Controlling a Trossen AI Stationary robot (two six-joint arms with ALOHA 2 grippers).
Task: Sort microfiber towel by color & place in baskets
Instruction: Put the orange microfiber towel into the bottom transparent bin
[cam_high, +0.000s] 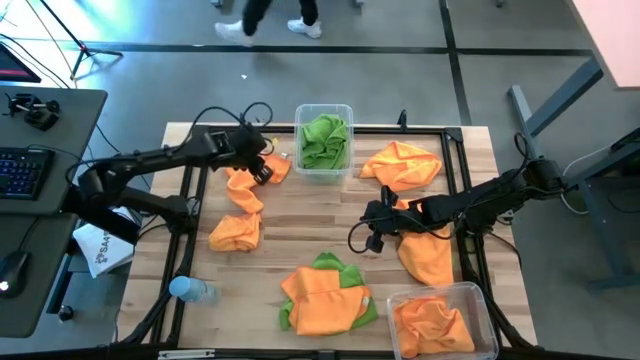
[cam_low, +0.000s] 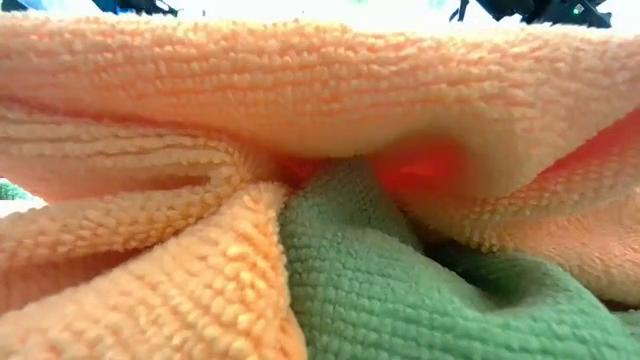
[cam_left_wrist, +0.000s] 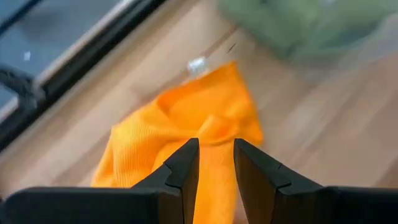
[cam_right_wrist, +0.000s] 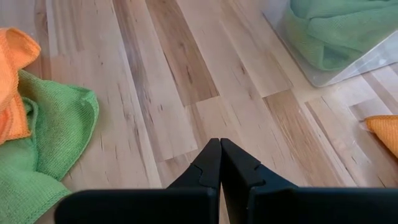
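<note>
My left gripper (cam_high: 262, 166) is at the table's far left, part open over an orange microfiber towel (cam_high: 243, 193). The towel's near end lies bunched up. My right gripper (cam_high: 372, 232) hovers shut and empty over bare wood mid-table; an orange towel (cam_high: 425, 255) lies under its arm. The far clear basket (cam_high: 345, 112) holds green towels (cam_high: 323, 140). The near-right basket (cam_high: 478, 296) holds orange towels (cam_high: 432, 322). A mixed orange and green pile (cam_high: 325, 297) lies at the near edge and fills the low view (cam_low: 300, 120). Another orange bunch (cam_high: 402, 165) rests far right. My left gripper reaches for a raised fold (cam_left_wrist: 216, 134) of the orange towel with its two fingers (cam_left_wrist: 186, 165), coming from above. The towel spreads out beyond the fingers on the wood.
A blue-capped bottle (cam_high: 190, 290) lies at the near left corner. A white paper bag (cam_high: 100, 250) sits off the table's left side, with a keyboard (cam_high: 22, 170) on the desk beyond. Black frame rails (cam_high: 458, 180) run along the table's sides. Bare wood (cam_high: 320, 220) lies mid-table.
</note>
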